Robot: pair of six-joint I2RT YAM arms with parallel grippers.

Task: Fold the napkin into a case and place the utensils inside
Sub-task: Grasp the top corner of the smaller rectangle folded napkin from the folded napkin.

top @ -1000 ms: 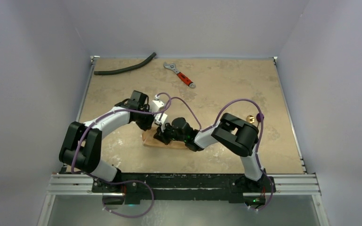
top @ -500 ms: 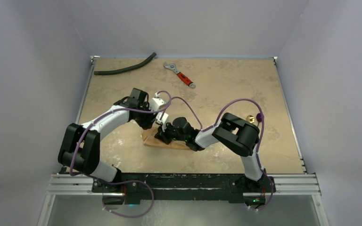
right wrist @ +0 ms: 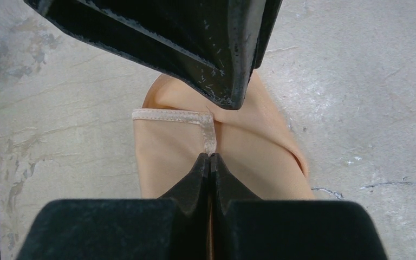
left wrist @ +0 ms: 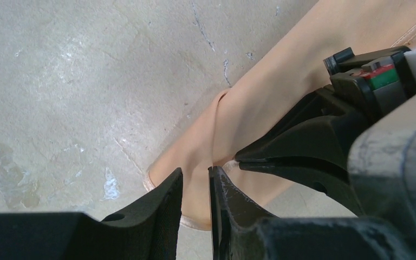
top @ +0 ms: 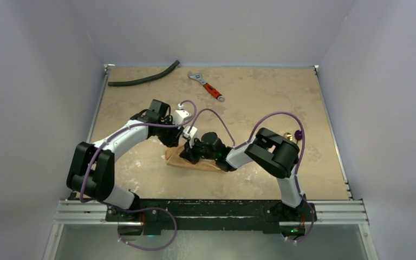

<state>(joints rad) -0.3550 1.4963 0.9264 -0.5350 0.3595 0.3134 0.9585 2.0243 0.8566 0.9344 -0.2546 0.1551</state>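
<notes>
The peach napkin lies folded near the table's front middle, under both grippers. My right gripper is shut on a hemmed corner of the napkin, with cloth showing between its fingers. My left gripper hovers just above the napkin, its jaws a narrow gap apart with nothing clamped. Its tips stand beside the right gripper's tip. In the top view the left gripper and right gripper nearly touch. The utensils, gold and purple, peek out behind the right arm's elbow.
A curved black hose lies at the far left corner. A red-handled wrench lies at the back middle. Walls enclose the beige table on three sides. Purple cables loop over both arms.
My left gripper has opened from shut and drawn slightly back. The right gripper has stayed shut on the napkin's corner, which still sits about as high as before.
</notes>
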